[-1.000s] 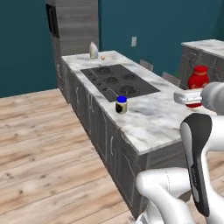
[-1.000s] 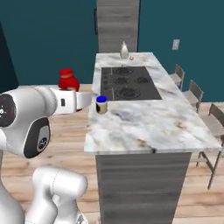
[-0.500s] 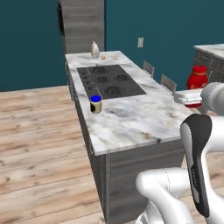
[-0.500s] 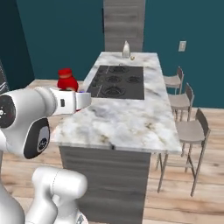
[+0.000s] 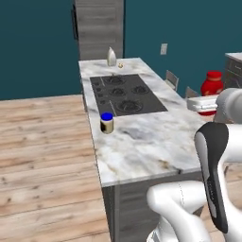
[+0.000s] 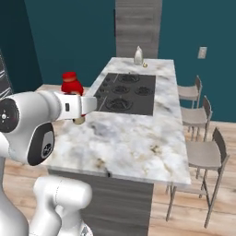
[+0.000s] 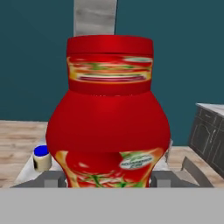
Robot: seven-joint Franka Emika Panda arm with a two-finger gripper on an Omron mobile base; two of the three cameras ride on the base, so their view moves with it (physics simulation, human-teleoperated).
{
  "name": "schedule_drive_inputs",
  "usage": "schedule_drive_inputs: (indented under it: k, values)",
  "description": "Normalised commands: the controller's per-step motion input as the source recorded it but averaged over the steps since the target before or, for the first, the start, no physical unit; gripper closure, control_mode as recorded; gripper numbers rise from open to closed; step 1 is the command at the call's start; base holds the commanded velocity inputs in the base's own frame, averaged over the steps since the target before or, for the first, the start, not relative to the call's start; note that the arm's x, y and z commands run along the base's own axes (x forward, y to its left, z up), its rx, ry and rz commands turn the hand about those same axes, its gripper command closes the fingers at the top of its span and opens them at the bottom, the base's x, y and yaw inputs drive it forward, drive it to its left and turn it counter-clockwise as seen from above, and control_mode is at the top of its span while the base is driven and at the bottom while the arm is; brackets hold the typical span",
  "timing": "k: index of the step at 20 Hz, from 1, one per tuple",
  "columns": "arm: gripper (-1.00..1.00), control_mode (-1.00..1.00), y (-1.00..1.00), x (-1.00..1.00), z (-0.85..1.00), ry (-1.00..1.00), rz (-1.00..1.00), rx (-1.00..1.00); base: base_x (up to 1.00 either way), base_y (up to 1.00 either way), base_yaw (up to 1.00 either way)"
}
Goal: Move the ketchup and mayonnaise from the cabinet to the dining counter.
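Ketchup (image 7: 109, 122) apparently clamped, pincer (image 7: 109, 177) mostly hidden

Home kitchen: marble island (image 5: 142, 146) with black cooktop (image 5: 125, 94), bar stools (image 6: 203, 154), wood floor (image 5: 42, 142)

The base is swinging round the near end of the dining counter (image 5: 142, 142), so the left base view now looks more squarely along its length. The mayonnaise (image 5: 107, 123) slides leftward in the left base view, and in the right base view the stools (image 6: 203, 154) come fully into sight.
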Motion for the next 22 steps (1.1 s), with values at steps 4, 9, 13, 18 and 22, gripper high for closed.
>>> schedule_drive_inputs:
  k: [4,9,13,18,22]
  values:
    - [1.0,1.0,0.0,0.0,0.0,0.0,0.0,0.0,0.49,-0.02,0.03]
    - [1.0,1.0,0.0,0.0,0.0,0.0,0.0,0.0,0.6,-0.04,0.04]
    - [1.0,1.0,0.0,0.0,0.0,0.0,0.0,0.0,0.39,-0.04,0.02]
    - [1.0,1.0,0.0,0.0,0.0,0.0,0.0,0.0,0.2,-0.01,0.01]
    - [1.0,-1.0,0.0,0.02,-0.04,0.06,0.0,0.0,0.0,0.0,0.0]
